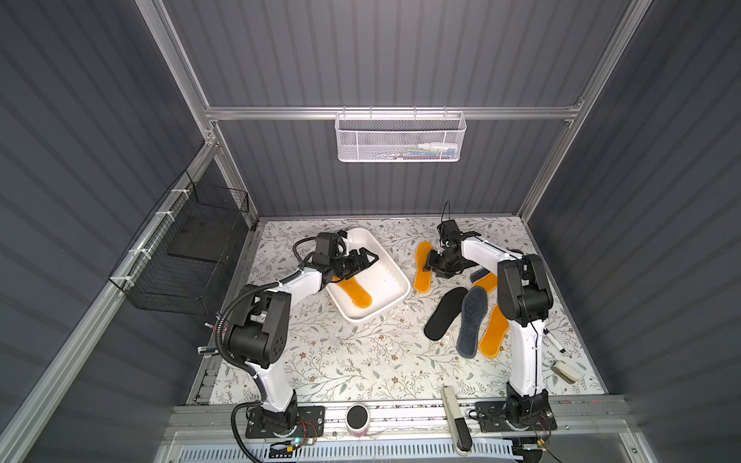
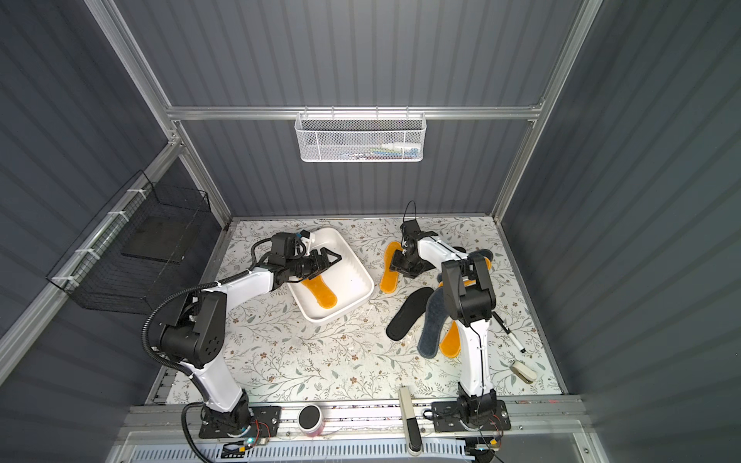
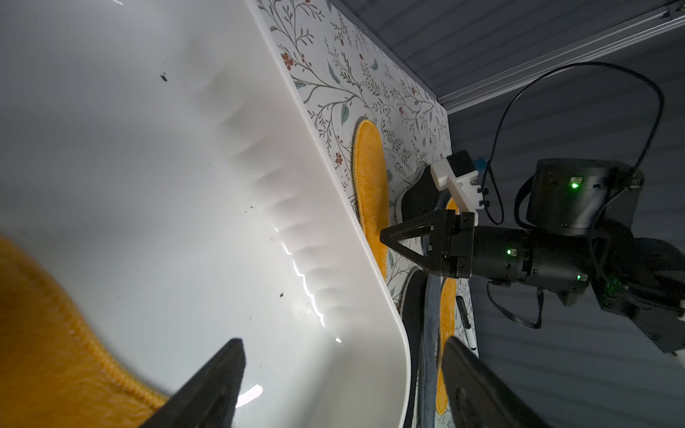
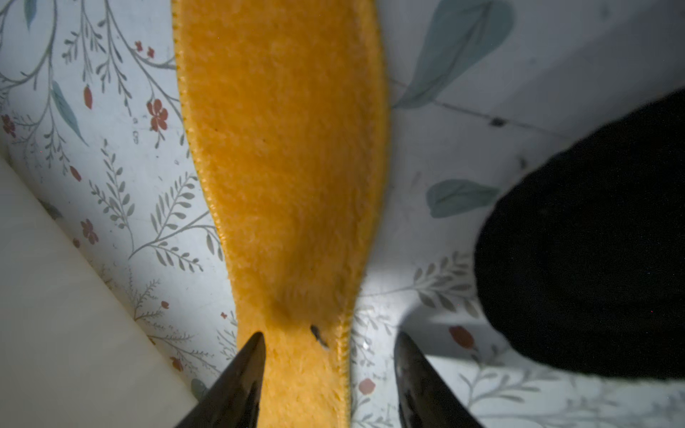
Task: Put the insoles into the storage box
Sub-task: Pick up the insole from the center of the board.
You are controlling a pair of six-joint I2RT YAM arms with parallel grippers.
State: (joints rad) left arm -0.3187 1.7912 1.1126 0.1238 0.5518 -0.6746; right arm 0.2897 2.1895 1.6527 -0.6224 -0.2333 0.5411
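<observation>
The white storage box [image 1: 401, 280] [image 2: 363, 276] stands back left of centre on the floral table, with one orange insole [image 1: 359, 296] [image 3: 44, 352] lying in it. My left gripper [image 1: 371, 256] [image 3: 341, 348] hovers open over the box, holding nothing. To the right of the box, a second orange insole [image 1: 423, 266] [image 4: 281, 148] lies on the table. My right gripper [image 1: 431, 266] [image 4: 330, 339] is low over its narrow part, open, one finger at its edge and the other off to the side. A black insole [image 1: 445, 308], a grey-blue insole [image 1: 473, 320] and an orange insole [image 1: 494, 332] lie by the right arm. More insoles are partly hidden under that arm.
A white mesh basket [image 1: 401, 136] hangs on the back wall and a black wire basket [image 1: 188, 256] on the left rail. A marker [image 1: 555, 340] and a small white object [image 1: 565, 371] lie at the right edge. A black-topped cylinder [image 1: 357, 417] and a long white tool [image 1: 455, 421] sit at the front rail.
</observation>
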